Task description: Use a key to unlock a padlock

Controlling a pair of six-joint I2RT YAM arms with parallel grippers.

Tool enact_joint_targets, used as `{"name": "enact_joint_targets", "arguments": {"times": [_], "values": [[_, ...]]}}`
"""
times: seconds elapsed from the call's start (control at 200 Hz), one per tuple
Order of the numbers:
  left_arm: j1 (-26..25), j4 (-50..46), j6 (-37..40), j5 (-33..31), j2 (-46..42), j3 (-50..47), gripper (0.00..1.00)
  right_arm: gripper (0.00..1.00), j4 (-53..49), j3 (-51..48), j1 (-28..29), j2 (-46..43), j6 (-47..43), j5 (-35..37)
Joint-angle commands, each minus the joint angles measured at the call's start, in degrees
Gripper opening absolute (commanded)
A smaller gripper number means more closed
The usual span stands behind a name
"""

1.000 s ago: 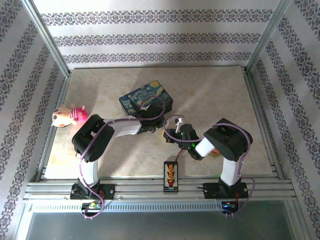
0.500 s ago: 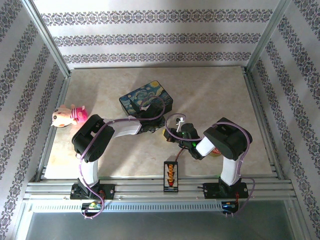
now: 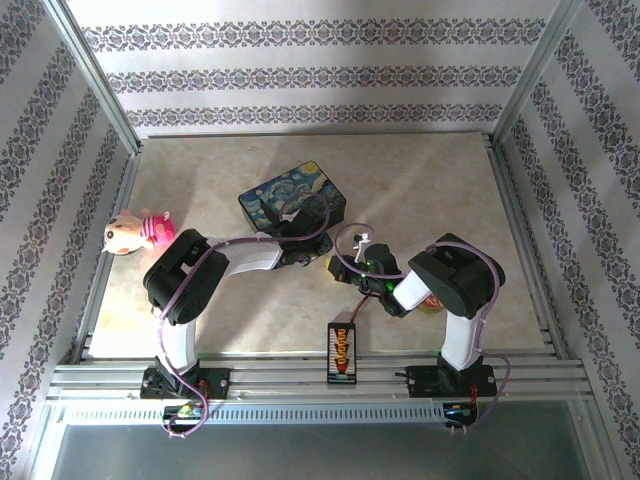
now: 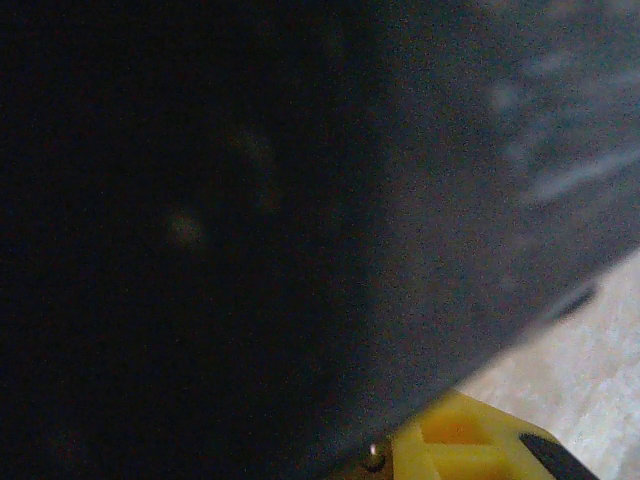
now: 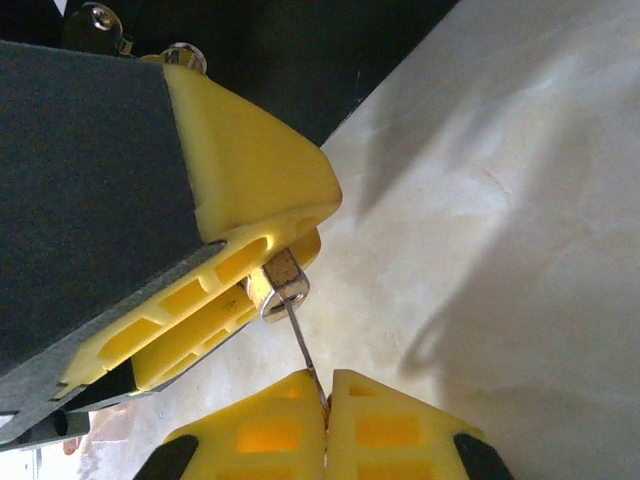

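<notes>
The left hand (image 5: 262, 262), reaching in from the upper left of the right wrist view, is clamping its yellow plastic fingers (image 5: 250, 190) on the tiny brass-gold padlock (image 5: 280, 283). It is holding the padlock clear of the pale stone-patterned surface (image 5: 500, 200), near the middle of the frame. I would say that is so the body cannot spin or slide away when the key goes to work.

Below it, at the bottom centre, the right hand (image 5: 326, 395) is pinching its yellow fingertips tight together on the thin silvery-grey metal key (image 5: 303, 350). The blade is slanting up from that pinch and meeting the padlock's lower end, seemingly at the keyway (how deep it is sitting I cannot tell).

Gripping the key so near its end is probably meant to leave the blade free, though such a thin pinch looks liable to slip once it twists.

From overhead, both arms are converging just below the dark-blue painted box (image 3: 300, 190), near the centre.
</notes>
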Motion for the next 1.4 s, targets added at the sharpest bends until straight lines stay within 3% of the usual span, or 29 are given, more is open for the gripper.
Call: {"name": "enact_joint_targets", "arguments": {"times": [0.0, 1.399], "values": [[0.02, -0.69, -0.62, 5.66, -0.93, -1.34, 0.24, 0.00, -3.49, 1.90, -1.47, 1.48, 0.57, -0.98], [0.07, -0.87, -0.65, 6.22, -1.04, -1.87, 0.24, 0.00, -4.91, 1.21, -3.24, -3.28, -1.33, -1.89]]}}
